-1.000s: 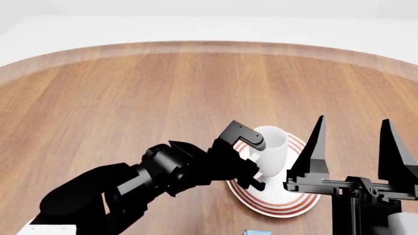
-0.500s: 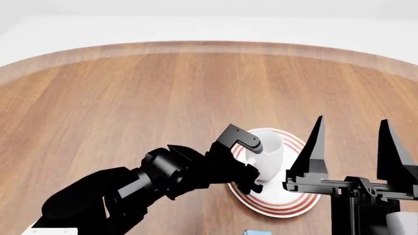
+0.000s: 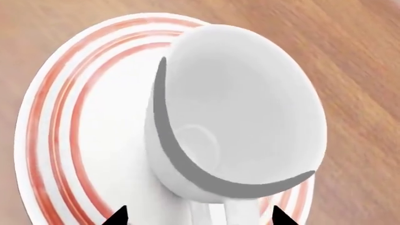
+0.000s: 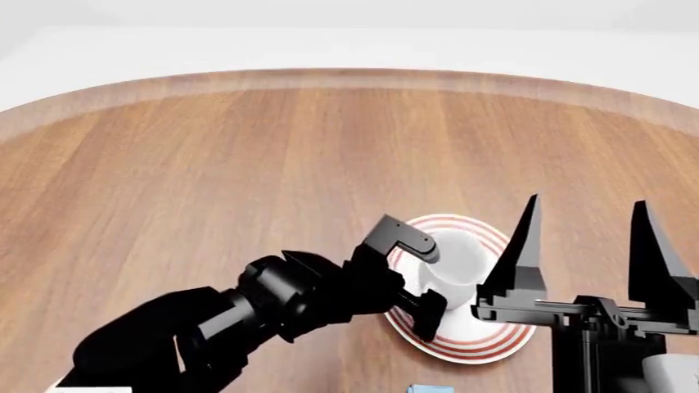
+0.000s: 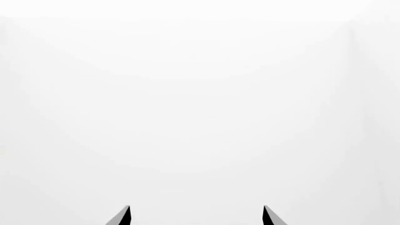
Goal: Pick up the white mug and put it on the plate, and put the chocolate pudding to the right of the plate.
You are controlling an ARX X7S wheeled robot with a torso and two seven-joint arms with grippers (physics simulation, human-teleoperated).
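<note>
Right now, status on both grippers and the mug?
Left gripper open around white mug handle. Mug over the plate; contact unclear. Right gripper open, raised, empty. Nothing blocking.

No lettering, labels or numbers can be read on anything in view.

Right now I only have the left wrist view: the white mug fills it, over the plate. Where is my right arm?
Observer: The right claw is at the right side of the plate, fingers pointing up, open and empty.
Operator: And the chocolate pudding? I can't see it.
Observer: Only a light blue corner of the chocolate pudding shows at the bottom edge of the head view, nearer the robot than the plate.
</note>
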